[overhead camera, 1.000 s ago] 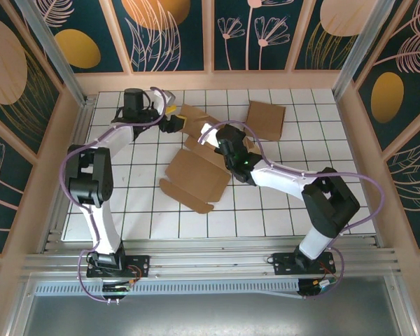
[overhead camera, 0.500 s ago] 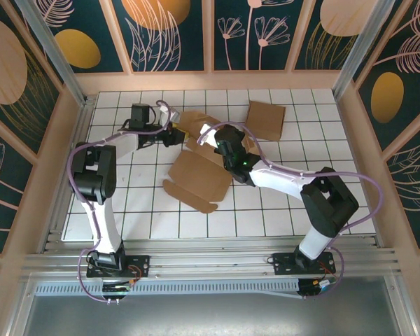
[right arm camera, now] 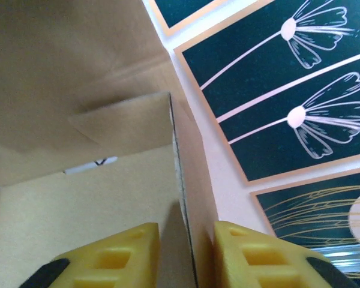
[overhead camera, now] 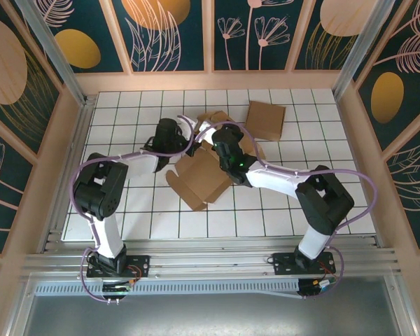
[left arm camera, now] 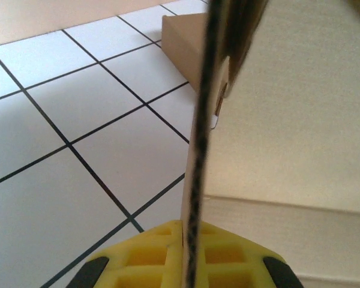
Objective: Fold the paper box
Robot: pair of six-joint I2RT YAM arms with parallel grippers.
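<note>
Step in hand, by judgement: raising the walls of the paper box (overhead camera: 199, 178), which lies mid-table (overhead camera: 301, 210) between the two arms, only partly erected.

Left gripper (left arm camera: 189, 255) is clamped on a thin upright panel, seen edge-on between its yellow pads. Right gripper (right arm camera: 186, 252) straddles another wall edge, jaws apart, with a gap beside the panel.

Box: brown creased card with a paler inside. One broad panel lies flat on the near side, and flaps stand at the far end.

Next move likely calls for the right gripper to take a fresh hold on a flap while the left steadies its wall. The thin card may buckle.
</note>
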